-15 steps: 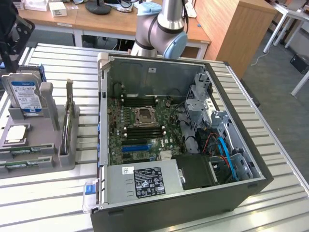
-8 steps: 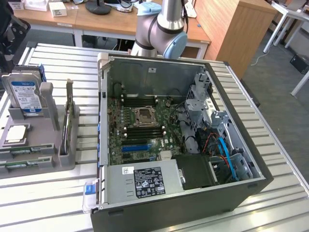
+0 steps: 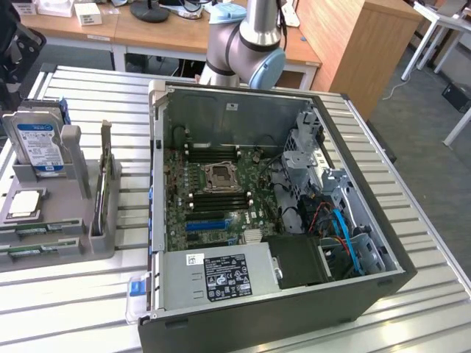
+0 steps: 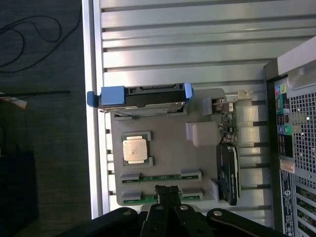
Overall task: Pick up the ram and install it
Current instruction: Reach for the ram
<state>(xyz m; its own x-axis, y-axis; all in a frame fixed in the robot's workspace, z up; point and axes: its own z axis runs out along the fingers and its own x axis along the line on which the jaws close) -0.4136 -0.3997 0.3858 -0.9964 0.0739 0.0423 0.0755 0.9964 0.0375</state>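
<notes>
Two green ram sticks lie side by side in slots of a grey holder tray. In the exterior view the same ram sticks rest at the near end of that tray, on the exterior view's left. My gripper hangs well above the tray, its dark fingers shut together with nothing between them; seen from the wrist, the tips line up over the gap between the two sticks. The arm's grey and blue joint stands behind the open computer case.
The tray also holds a hard drive, a square silver processor and an upright card. Inside the case lies the green motherboard with dark memory slots beside the socket and a blue slot. Cables and drive cages fill the case's right side.
</notes>
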